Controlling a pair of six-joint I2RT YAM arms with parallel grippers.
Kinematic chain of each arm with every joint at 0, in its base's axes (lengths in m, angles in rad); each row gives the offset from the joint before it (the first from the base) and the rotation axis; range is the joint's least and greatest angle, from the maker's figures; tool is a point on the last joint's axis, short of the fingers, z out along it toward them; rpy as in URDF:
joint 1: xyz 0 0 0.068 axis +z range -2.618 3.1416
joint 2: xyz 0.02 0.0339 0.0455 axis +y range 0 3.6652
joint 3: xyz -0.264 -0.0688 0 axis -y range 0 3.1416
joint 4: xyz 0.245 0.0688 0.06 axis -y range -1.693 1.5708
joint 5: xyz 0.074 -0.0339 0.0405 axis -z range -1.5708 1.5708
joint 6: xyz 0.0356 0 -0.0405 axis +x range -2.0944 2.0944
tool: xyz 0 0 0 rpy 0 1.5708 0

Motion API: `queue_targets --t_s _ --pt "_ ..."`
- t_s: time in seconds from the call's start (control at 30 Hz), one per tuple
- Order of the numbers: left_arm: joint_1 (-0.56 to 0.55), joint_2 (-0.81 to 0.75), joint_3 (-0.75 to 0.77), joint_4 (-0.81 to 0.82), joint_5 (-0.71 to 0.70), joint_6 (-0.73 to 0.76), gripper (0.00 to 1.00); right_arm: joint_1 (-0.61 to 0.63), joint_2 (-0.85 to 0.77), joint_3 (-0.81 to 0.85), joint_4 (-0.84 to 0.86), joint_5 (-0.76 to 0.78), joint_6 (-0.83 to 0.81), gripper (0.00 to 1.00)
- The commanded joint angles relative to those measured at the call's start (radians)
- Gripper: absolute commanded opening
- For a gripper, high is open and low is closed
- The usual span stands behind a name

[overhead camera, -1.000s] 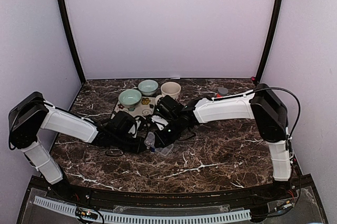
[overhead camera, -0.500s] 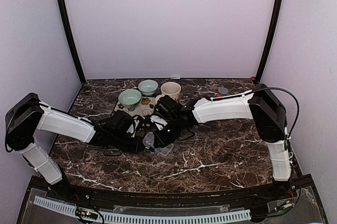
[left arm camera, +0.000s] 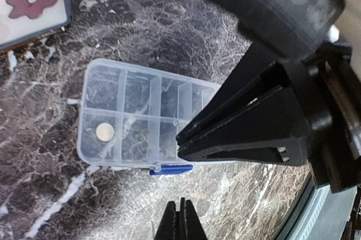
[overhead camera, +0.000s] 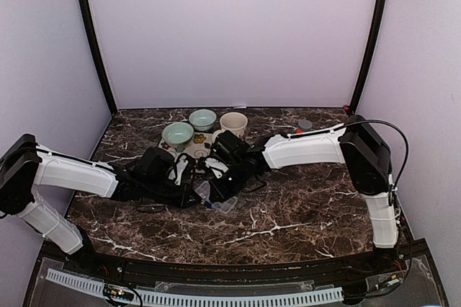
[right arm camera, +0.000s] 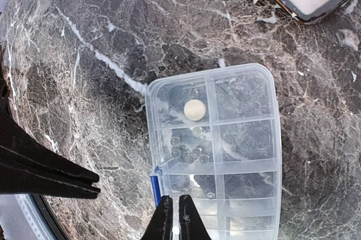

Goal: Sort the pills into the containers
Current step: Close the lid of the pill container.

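Dark marble bench (overhead camera: 302, 206): clear plastic compartment box (right arm camera: 225, 155) runs lengthwise ahead of the right end effector (right arm camera: 172, 214), pinched shut, empty; round white pill (right arm camera: 194, 109) beyond its tips. Left end effector (left arm camera: 179, 220), likewise shut, flanks it.

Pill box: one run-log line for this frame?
pill box: clear, on marble table, one white pill in a compartment | left gripper: shut | right gripper: shut, above blue latch
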Motion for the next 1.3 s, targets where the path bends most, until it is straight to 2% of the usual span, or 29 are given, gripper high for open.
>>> queue_targets --t_s 0.0,0.83,1.27 --pt "0.002 0.021 -0.027 0.047 0.07 -0.01 0.0 0.016 0.055 -0.014 -0.041 0.01 -0.009 0.06" --pt "-0.032 0.158 0.051 0.04 -0.016 0.011 0.0 0.014 0.042 -0.039 -0.035 0.009 -0.001 0.1" --pt "-0.034 0.2 0.085 0.007 -0.066 0.008 0.02 0.012 0.026 -0.046 -0.032 0.028 0.0 0.23"
